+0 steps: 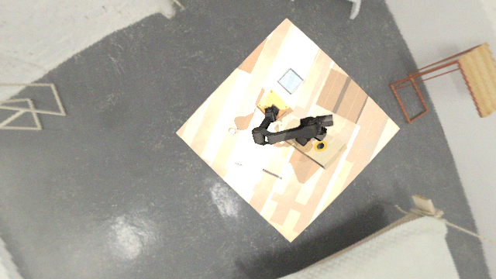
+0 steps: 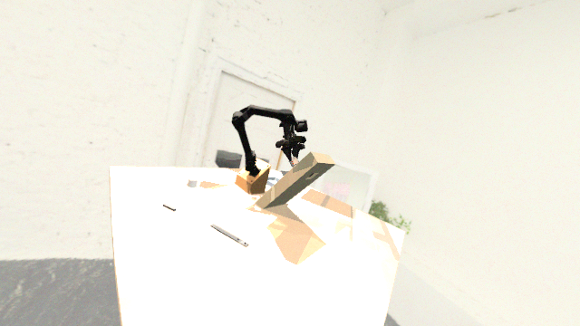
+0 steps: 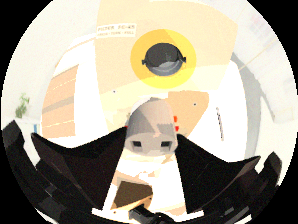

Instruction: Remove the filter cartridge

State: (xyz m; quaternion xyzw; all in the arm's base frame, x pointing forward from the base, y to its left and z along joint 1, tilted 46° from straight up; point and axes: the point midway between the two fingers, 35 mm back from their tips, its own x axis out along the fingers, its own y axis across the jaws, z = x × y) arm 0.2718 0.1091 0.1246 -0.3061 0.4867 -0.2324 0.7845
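- Top: the black arm reaches over the slanted service panel [image 1: 332, 154]; the tray [image 1: 291, 80] lies apart on the table [image 1: 248, 186].
- Exterior: the claw [image 2: 294, 158] [image 3: 151, 137] points down beside the panel's upper part.
- Wrist: the claw grasps the filter cartridge [image 3: 151, 131], out of its yellow-ringed socket [image 3: 137, 60].

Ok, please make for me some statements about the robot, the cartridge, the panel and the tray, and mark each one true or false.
1. The gripper is closed on the filter cartridge. True.
2. The service panel lies flat on the table. False: it stands at a slant.
3. The yellow ring surrounds an opening without the cartridge in it. True.
4. The cartridge rests on the floor of the tray. False: it is between the gripper's fingers.
5. Two dark slots show on the cartridge's face. True.
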